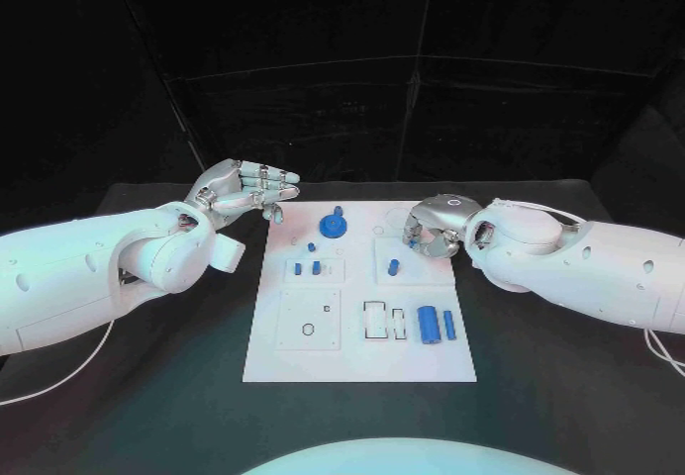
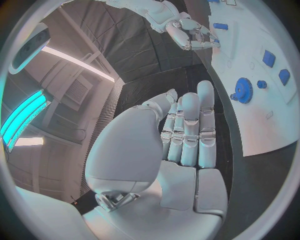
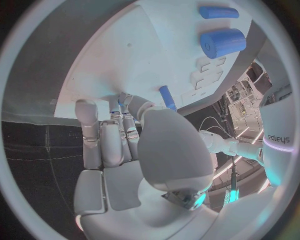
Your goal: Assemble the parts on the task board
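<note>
White task board [image 1: 286,356] flat on black table [image 1: 171,396], centred between both arms. Blue gear [image 1: 333,226] at far edge of board, lying flat; also seen from left wrist [image 2: 242,90]. Small blue peg [image 1: 312,246] just nearer than gear. Two short blue pieces [image 1: 306,267] side by side in a square recess nearer again, left of board's midline. Single upright blue piece [image 1: 394,266] right of board's midline, just beside right hand; same piece seen from right wrist [image 3: 167,97], close by fingertips, contact not discernible. Thick blue cylinder [image 1: 427,325] lying on right part of board toward near edge, thinner blue rod [image 1: 449,325] just beside it on its outer side; both seen from right wrist, cylinder [image 3: 222,42] and rod [image 3: 219,12]. White rectangular slots [image 1: 383,321] just left of cylinder. Square plate with small oval hole [image 1: 309,320] on left part of board. Left hand [image 1: 243,191] off board, beyond its far left corner, above table; fingers straight, side by side, nothing held. Right hand [image 1: 436,226] over far right part of board, fingers curled downward toward surface; whether anything is gripped cannot be told.
</note>
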`<state>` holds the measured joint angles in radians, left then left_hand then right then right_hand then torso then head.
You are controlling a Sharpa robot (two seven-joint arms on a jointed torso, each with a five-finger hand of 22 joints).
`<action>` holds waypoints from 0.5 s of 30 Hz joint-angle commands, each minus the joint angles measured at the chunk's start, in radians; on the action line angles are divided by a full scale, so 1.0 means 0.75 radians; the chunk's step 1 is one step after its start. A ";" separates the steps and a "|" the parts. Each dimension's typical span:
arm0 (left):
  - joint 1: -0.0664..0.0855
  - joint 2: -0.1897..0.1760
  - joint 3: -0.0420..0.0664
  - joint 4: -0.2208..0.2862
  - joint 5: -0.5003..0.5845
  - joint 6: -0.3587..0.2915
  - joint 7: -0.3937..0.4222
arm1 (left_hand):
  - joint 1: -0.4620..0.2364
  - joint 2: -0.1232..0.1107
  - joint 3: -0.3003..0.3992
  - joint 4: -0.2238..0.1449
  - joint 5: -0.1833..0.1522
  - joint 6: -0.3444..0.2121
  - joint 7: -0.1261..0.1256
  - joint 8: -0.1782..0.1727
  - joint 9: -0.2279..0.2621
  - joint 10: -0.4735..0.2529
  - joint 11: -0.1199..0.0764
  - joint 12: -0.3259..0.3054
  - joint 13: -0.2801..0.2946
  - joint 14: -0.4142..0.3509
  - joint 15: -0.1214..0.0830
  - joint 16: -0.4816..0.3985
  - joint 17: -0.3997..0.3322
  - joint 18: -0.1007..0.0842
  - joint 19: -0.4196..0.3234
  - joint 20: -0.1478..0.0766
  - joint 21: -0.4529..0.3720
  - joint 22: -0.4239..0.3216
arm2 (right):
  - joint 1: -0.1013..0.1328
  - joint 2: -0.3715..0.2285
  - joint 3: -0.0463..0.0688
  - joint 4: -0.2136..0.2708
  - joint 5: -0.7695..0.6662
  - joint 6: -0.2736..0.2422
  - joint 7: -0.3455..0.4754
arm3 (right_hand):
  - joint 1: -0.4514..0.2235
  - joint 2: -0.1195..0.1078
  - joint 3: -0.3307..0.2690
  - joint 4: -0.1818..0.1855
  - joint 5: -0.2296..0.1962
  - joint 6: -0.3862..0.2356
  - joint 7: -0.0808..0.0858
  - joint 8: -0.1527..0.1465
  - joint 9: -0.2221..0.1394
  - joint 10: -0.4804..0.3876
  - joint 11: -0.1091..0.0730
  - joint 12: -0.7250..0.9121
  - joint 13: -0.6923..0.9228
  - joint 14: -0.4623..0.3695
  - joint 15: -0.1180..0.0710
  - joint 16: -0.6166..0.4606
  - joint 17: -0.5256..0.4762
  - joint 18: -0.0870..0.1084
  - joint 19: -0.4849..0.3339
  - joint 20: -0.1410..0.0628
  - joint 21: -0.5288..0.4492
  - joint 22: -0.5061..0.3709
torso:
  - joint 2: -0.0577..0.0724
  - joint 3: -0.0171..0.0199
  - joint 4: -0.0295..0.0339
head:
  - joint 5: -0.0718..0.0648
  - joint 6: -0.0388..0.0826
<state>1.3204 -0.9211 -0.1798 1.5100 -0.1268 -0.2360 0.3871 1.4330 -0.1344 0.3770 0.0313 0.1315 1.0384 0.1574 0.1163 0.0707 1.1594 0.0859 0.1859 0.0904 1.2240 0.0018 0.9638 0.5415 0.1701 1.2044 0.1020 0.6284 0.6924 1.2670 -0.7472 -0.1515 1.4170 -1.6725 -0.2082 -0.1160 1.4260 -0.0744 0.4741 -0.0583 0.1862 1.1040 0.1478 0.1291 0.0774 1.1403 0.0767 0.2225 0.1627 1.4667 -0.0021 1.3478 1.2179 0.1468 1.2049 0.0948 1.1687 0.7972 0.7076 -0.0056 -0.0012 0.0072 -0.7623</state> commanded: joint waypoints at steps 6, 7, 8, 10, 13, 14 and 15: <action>0.002 0.001 0.001 0.000 0.010 0.019 0.013 | 0.005 0.012 0.002 -0.007 0.001 0.009 0.004 0.006 -0.001 -0.010 0.005 0.004 0.001 -0.010 0.004 -0.007 -0.001 0.017 -0.012 0.002 -0.005 -0.002 | -0.004 -0.016 -0.004 0.028 -0.013 -0.111 -0.008 | 0.004 0.015 0.015 -0.006 -0.007 0.010 0.001 0.007 0.002 0.012 -0.001 -0.007 -0.003 0.054 -0.009 -0.001 0.002 -0.014 0.011 -0.001 0.014 0.018 | 0.000 0.0003 -0.0005 | -0.002 0.003; 0.002 0.001 0.001 0.000 0.010 0.019 0.013 | 0.005 0.012 0.002 -0.007 0.001 0.009 0.004 0.006 -0.001 -0.010 0.005 0.004 0.001 -0.010 0.004 -0.007 -0.001 0.017 -0.012 0.002 -0.005 -0.002 | -0.004 -0.018 -0.004 0.031 -0.013 -0.118 -0.007 | 0.003 0.014 0.015 -0.006 -0.007 0.011 0.001 0.007 0.002 0.012 -0.001 -0.007 -0.003 0.054 -0.009 0.000 0.004 -0.014 0.012 -0.001 0.015 0.020 | 0.000 0.0002 -0.0005 | -0.002 0.003; 0.002 0.001 0.001 -0.001 0.010 0.019 0.013 | 0.005 0.012 0.002 -0.007 0.001 0.009 0.004 0.006 -0.001 -0.010 0.005 0.004 0.001 -0.010 0.004 -0.007 -0.001 0.017 -0.012 0.002 -0.005 -0.002 | -0.004 -0.021 -0.004 0.036 -0.011 -0.128 -0.006 | 0.002 0.013 0.016 -0.007 -0.008 0.011 0.001 0.007 0.002 0.013 -0.001 -0.008 -0.004 0.054 -0.009 0.001 0.004 -0.015 0.012 -0.001 0.016 0.021 | 0.000 -0.0002 -0.0005 | -0.002 0.003; 0.002 0.001 0.001 -0.002 0.010 0.019 0.012 | 0.005 0.012 0.002 -0.007 0.001 0.009 0.004 0.006 -0.001 -0.010 0.005 0.004 0.001 -0.010 0.004 -0.007 -0.001 0.017 -0.012 0.002 -0.005 -0.002 | -0.004 -0.028 -0.003 0.045 -0.007 -0.144 -0.005 | -0.004 0.011 0.016 -0.007 -0.011 0.013 0.001 0.006 0.002 0.015 -0.001 -0.009 -0.005 0.055 -0.009 0.002 0.005 -0.015 0.013 -0.001 0.018 0.024 | 0.000 -0.0004 -0.0007 | -0.003 0.004; 0.002 0.001 0.001 -0.004 0.010 0.020 0.012 | 0.005 0.012 0.002 -0.008 0.000 0.008 0.006 0.005 -0.001 -0.011 0.006 0.004 0.001 -0.011 0.004 -0.007 -0.002 0.017 -0.012 0.002 -0.006 -0.002 | -0.004 -0.038 -0.003 0.057 -0.002 -0.162 -0.004 | -0.014 0.007 0.016 -0.005 -0.018 0.015 0.001 0.005 0.002 0.018 -0.001 -0.011 -0.007 0.055 -0.008 0.003 0.006 -0.015 0.013 0.000 0.022 0.027 | 0.000 -0.0007 -0.0007 | -0.002 0.006; 0.002 0.001 0.001 -0.004 0.010 0.020 0.012 | 0.005 0.012 0.002 -0.008 0.000 0.008 0.006 0.005 -0.001 -0.011 0.006 0.004 0.001 -0.011 0.004 -0.007 -0.002 0.017 -0.012 0.002 -0.006 -0.002 | -0.003 -0.042 -0.003 0.061 0.000 -0.167 -0.003 | -0.016 0.006 0.016 -0.005 -0.020 0.016 0.000 0.004 0.002 0.018 -0.001 -0.012 -0.008 0.055 -0.008 0.004 0.006 -0.015 0.012 0.000 0.022 0.027 | -0.001 -0.0009 -0.0006 | -0.002 0.006; 0.002 0.001 0.001 -0.004 0.010 0.020 0.012 | 0.005 0.012 0.002 -0.008 0.000 0.008 0.006 0.005 -0.001 -0.011 0.006 0.004 0.001 -0.011 0.004 -0.007 -0.002 0.017 -0.012 0.002 -0.006 -0.002 | -0.003 -0.046 -0.003 0.065 0.002 -0.173 -0.003 | -0.017 0.006 0.015 -0.005 -0.020 0.016 0.000 0.004 0.002 0.018 -0.001 -0.012 -0.008 0.055 -0.008 0.004 0.006 -0.015 0.012 0.000 0.023 0.027 | 0.000 -0.0002 -0.0006 | -0.002 0.006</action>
<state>1.3204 -0.9209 -0.1798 1.5067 -0.1258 -0.2327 0.3871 1.4330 -0.1344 0.3770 0.0313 0.1315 1.0383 0.1573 0.1163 0.0707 1.1558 0.0894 0.1859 0.0903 1.2205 0.0053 0.9639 0.5416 0.1695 1.2044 0.1020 0.6284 0.6915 1.2624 -0.7798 -0.1543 1.4596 -1.6739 -0.2856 -0.1209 1.4275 -0.0692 0.4808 -0.0651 0.1746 1.1113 0.1478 0.1316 0.0772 1.1478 0.0764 0.2168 0.1576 1.4667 -0.0020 1.3477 1.2214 0.1471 1.2048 0.0948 1.1811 0.8169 0.7072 -0.0058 -0.0017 0.0050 -0.7579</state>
